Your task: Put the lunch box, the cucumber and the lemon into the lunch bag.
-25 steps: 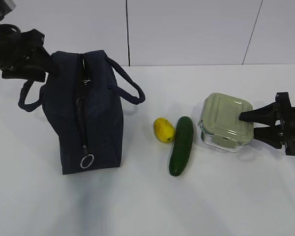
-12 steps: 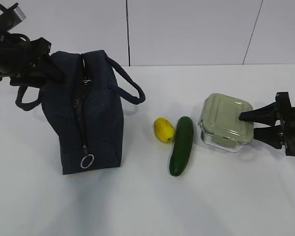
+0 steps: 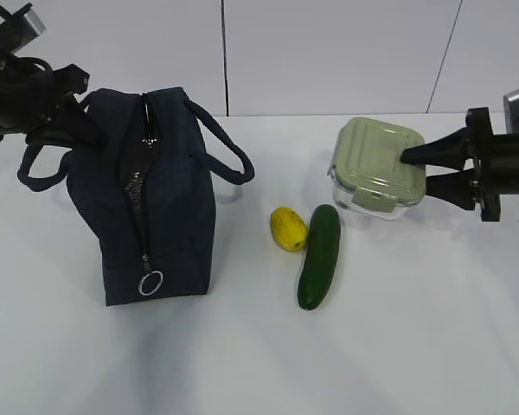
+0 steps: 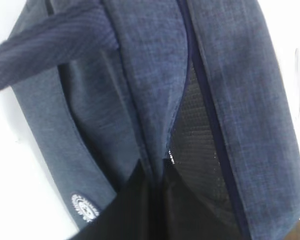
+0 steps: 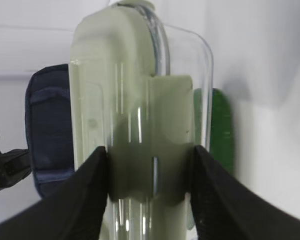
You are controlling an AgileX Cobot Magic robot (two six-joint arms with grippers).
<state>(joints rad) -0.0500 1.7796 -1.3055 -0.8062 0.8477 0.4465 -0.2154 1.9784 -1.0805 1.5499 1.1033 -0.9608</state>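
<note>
The navy lunch bag (image 3: 156, 199) stands at the left, its top zipper parted. My left gripper (image 3: 80, 121) is shut on the bag's top edge (image 4: 140, 75) beside the zipper; its dark fingertips (image 4: 157, 172) pinch the fabric. The lunch box (image 3: 376, 164), green-lidded, hangs above the table at the right, tilted. My right gripper (image 3: 408, 169) is shut on its side, with the pads (image 5: 92, 190) pressed on lid and base (image 5: 140, 100). On the table between bag and box lie the yellow lemon (image 3: 288, 228) and the dark green cucumber (image 3: 319, 256), which also shows behind the box (image 5: 221, 125).
The bag's two loop handles (image 3: 229, 156) stick out to either side. A metal ring pull (image 3: 151, 283) hangs at the zipper's near end. A white round logo (image 4: 85, 207) sits on the bag's side. Behind the white table rises a pale panelled wall (image 3: 329, 52).
My right gripper has lifted the lunch box off the table, up and leftward. My left gripper has shut on the bag's top edge, and the bag leans slightly left.
</note>
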